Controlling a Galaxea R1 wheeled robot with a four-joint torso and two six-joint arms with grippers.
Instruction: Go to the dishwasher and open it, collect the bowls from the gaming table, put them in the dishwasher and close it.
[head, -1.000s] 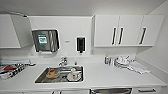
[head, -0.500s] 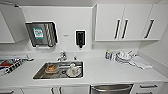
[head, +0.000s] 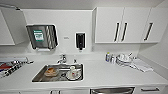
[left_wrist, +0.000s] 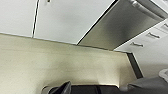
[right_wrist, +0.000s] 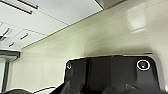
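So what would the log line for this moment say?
place: kitchen counter | dishwasher: closed, below | sink: dishes inside | bowls: none held

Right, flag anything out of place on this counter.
Nothing spilled or damaged. Used dishes sit in the sink, and crockery clusters at the countertop right end. The dishwasher looks closed.

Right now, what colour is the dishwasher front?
Brushed silver-grey steel; the dishwasher shows best in the left wrist view.

office kitchenette: sink (head: 58, 72), white cabinets (head: 122, 24), soap dispenser (head: 80, 41).
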